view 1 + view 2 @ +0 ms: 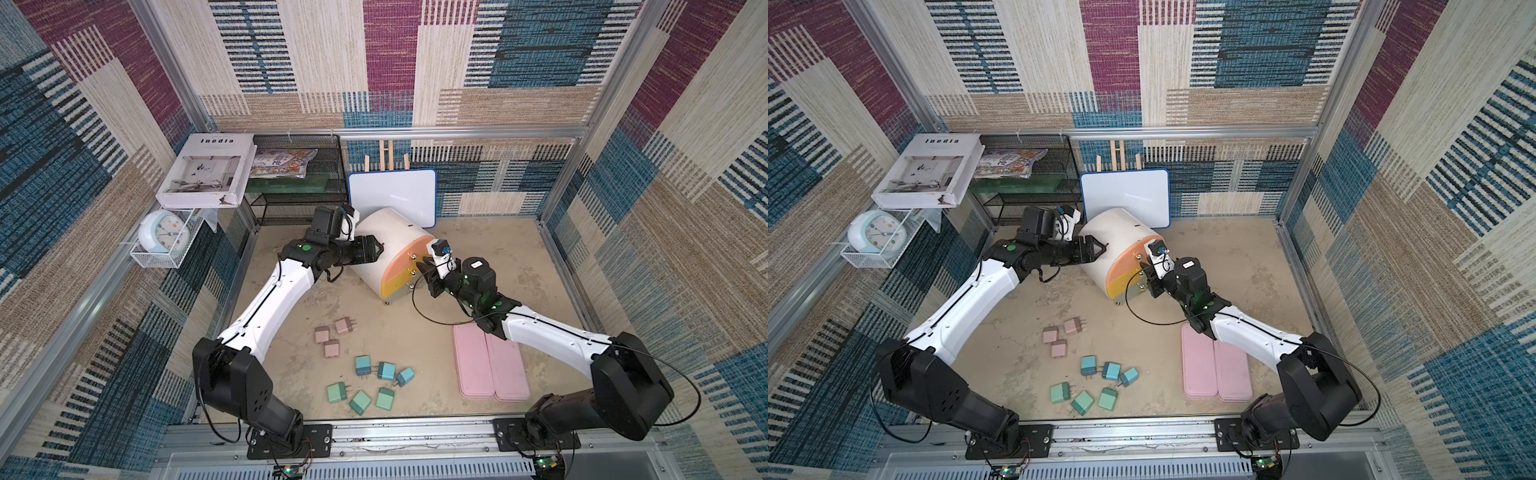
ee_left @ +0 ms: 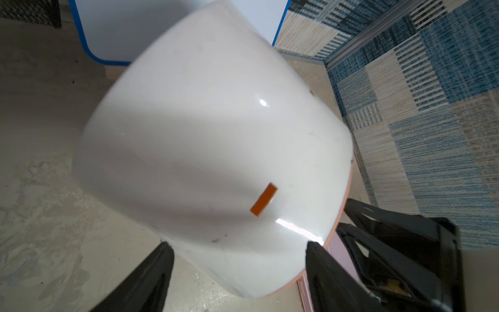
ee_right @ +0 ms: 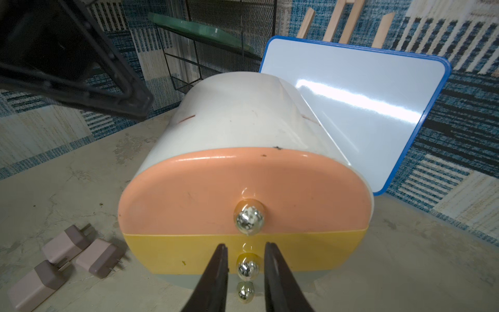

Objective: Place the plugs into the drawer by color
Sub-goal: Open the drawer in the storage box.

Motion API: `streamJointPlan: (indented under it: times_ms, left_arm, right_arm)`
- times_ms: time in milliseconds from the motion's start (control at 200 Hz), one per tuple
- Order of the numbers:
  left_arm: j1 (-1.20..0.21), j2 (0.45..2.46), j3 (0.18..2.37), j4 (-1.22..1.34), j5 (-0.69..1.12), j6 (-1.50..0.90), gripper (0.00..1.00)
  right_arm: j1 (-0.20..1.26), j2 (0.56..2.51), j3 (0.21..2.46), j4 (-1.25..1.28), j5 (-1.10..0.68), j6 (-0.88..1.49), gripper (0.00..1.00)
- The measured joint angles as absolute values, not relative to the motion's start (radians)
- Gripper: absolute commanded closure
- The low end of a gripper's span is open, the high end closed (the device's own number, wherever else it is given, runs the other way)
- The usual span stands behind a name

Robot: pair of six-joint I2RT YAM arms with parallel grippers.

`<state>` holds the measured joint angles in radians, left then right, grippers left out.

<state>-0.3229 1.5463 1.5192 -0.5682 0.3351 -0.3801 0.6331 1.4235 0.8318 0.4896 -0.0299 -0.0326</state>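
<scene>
White drawer [image 1: 392,239], knobbed fronts facing the right arm [image 1: 548,332].

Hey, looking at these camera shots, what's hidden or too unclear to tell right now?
- Inside the drawer cabinet: fronts shut, in every view.
- The lowest drawer front: right wrist view, only a thin strip, partly covered by the right tool.
- Whether the left tool touches the cabinet: left wrist view blurred, top views too small.
- The pink trays: in both top views, partly under the right arm.
</scene>
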Motion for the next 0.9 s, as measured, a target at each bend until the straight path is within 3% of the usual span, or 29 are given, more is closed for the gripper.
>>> streamJointPlan:
  times_ms: [486,902]
  left_arm:
    - [-0.244,1.671,1.673,-0.63,0.336,-0.353,0.16]
    - [-0.233,1.684,1.637,-0.634,0.368,-0.352,0.16]
  right_arm:
    - [0.633,1.486,0.869,0.522,-0.025,-0.056,0.63]
    - [0.633,1.555,0.923,0.528,-0.027,-0.063,0.68]
